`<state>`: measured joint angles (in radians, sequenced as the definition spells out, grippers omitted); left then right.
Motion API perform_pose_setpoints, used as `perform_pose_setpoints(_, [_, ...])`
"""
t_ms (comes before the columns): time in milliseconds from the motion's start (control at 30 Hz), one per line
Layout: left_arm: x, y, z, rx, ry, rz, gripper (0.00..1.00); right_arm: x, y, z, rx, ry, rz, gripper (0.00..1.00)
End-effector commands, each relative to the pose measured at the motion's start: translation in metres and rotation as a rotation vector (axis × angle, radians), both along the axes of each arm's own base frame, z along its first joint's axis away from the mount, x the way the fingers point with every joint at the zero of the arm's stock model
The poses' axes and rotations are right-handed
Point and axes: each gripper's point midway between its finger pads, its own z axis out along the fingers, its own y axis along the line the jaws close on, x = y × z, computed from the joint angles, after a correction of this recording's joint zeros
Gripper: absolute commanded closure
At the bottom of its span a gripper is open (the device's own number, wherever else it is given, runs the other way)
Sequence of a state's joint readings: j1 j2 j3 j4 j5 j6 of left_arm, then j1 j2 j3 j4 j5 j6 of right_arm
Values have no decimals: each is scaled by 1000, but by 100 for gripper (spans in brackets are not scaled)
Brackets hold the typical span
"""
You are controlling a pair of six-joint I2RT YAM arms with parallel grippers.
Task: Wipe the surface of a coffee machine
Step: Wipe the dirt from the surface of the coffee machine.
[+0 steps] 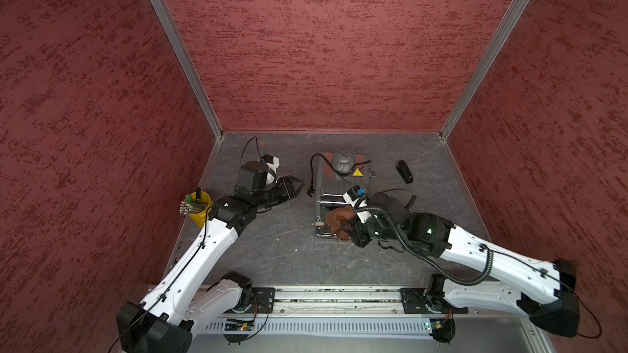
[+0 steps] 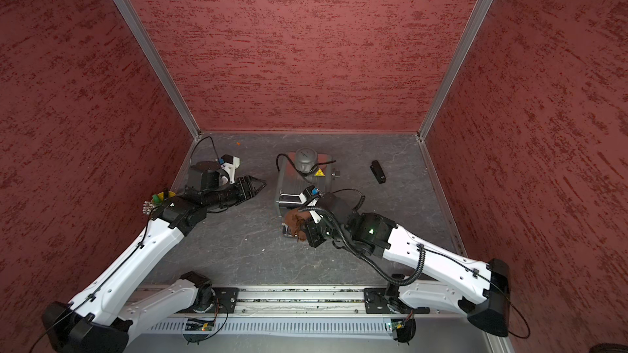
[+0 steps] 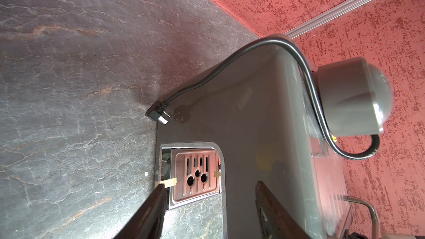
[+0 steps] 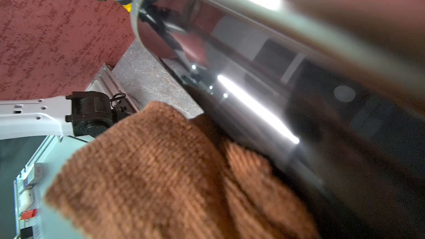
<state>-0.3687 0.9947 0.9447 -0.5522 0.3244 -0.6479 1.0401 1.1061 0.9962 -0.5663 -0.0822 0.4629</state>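
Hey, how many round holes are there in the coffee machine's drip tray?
3 round holes, clustered at the middle of the drip tray: one, another beside it, and a third tucked between them. One tray corner is covered, so more may be hidden.

Robotics lab test cell for sure, not a real kitchen. 3 red textured wall panels (image 1: 323,45) box in a grey stone-look tabletop (image 1: 282,249), joined by bare aluminium corner posts (image 1: 178,49). The left arm (image 1: 190,266) and right arm (image 1: 492,259) are mounted on a metal rail (image 1: 336,295) along the front (exposed circuit boards (image 1: 238,327) hang just below it). The coffee machine (image 1: 334,178) sits there with its plug (image 3: 158,113) lying loose on the table.
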Motion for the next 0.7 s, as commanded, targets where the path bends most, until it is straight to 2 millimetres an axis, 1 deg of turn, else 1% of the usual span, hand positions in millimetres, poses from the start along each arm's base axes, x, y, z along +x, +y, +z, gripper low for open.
perform_pose_setpoints(0, [-2,3,12,1,-36,-7,37,11,21,14,92,-27,-4,100])
perform_pose_setpoints(133, [-2,3,11,1,-33,-8,37,15,28,16,125,-33,-19,100])
perform_pose_setpoints(233, [-1,3,11,1,-35,-9,38,19,27,13,111,-50,-55,100])
perform_pose_setpoints(433, [1,1,11,-11,-38,-10,38,20,32,7,96,-51,-79,100])
perform_pose_setpoints(500, [1,1,11,-10,-38,-11,38,22,26,3,66,-51,-102,100])
perform_pose_setpoints(567, [0,1,10,-9,-37,-11,38,25,12,-1,22,-62,-148,100])
perform_pose_setpoints(667, [-1,2,9,-7,-35,-11,38,23,-12,-2,-21,-80,-193,100])
